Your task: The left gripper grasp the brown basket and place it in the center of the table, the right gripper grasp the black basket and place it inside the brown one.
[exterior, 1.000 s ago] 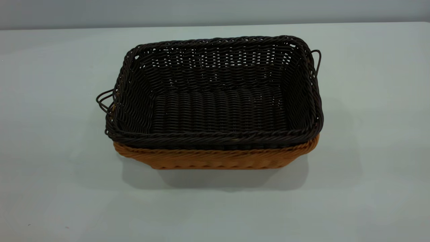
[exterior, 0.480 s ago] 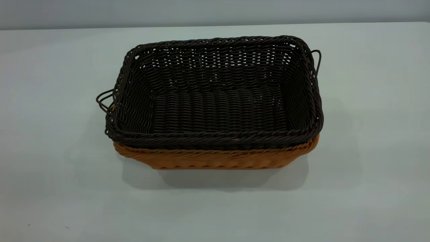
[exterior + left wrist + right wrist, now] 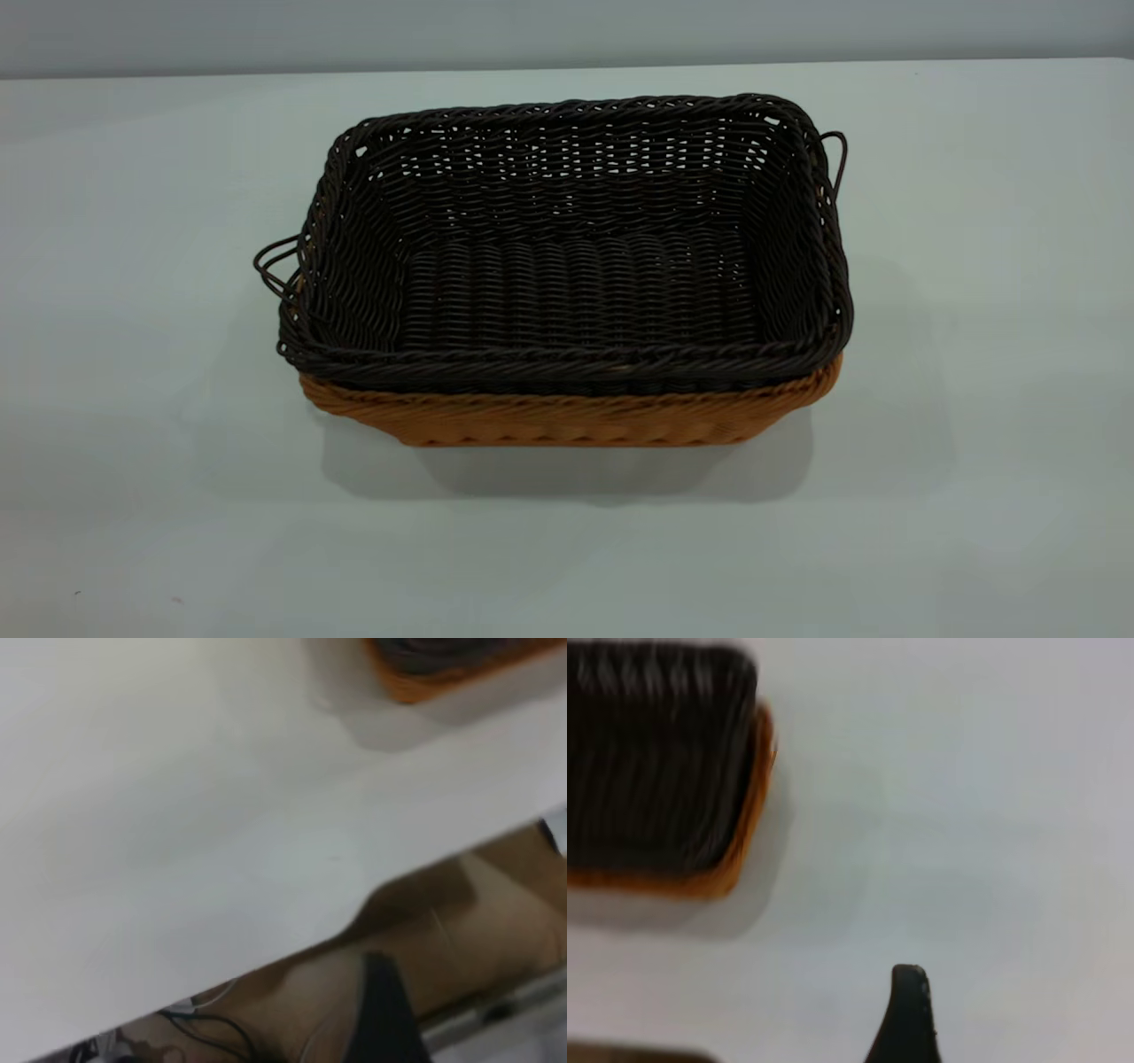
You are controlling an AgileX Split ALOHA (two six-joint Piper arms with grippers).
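Observation:
The black basket (image 3: 576, 266) sits nested inside the brown basket (image 3: 576, 421) at the middle of the table (image 3: 974, 443); only the brown one's front wall and rim show beneath it. Neither gripper is in the exterior view. In the left wrist view the left gripper (image 3: 383, 1014) is a dark shape off the table's edge, far from the brown basket's corner (image 3: 416, 687). In the right wrist view the right gripper (image 3: 908, 1010) hangs over bare table, apart from the black basket (image 3: 656, 753) and the brown basket's rim (image 3: 749, 824). Both hold nothing.
Thin wire loop handles stick out at the baskets' left end (image 3: 270, 261) and right end (image 3: 837, 159). The left wrist view shows the table's edge (image 3: 354, 904) with a brown surface and cables (image 3: 213, 1023) beyond it.

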